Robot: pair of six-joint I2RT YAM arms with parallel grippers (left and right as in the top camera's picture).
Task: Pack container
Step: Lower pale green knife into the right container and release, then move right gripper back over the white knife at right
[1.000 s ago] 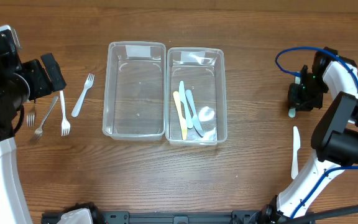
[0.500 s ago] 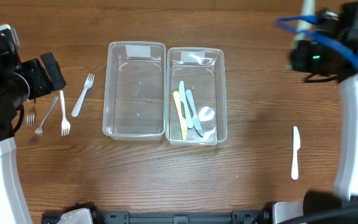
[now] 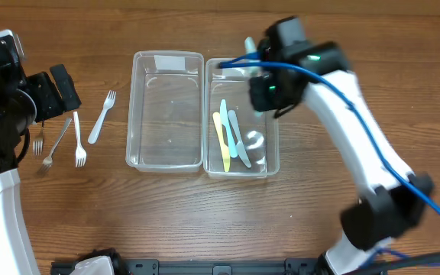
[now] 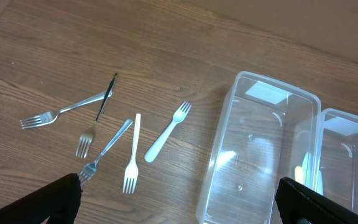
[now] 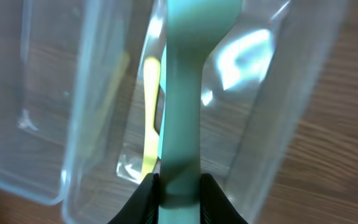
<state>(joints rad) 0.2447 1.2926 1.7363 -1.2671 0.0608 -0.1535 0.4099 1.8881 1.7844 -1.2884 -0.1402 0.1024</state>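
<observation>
Two clear plastic containers stand side by side, the left one empty. The right one holds a yellow utensil and pale blue ones. My right gripper hovers over the right container's far end, shut on a pale green plastic utensil whose handle sits between the jaws. One end of that utensil pokes out past the container's far rim. My left gripper hangs open and empty, left of the containers.
Left of the containers lie two white plastic forks and several metal forks. In the overhead view they lie beside my left arm. My right arm crosses the table's right side.
My right arm swung from the table's far right edge to above the right container, carrying the green utensil. The left arm did not move.
</observation>
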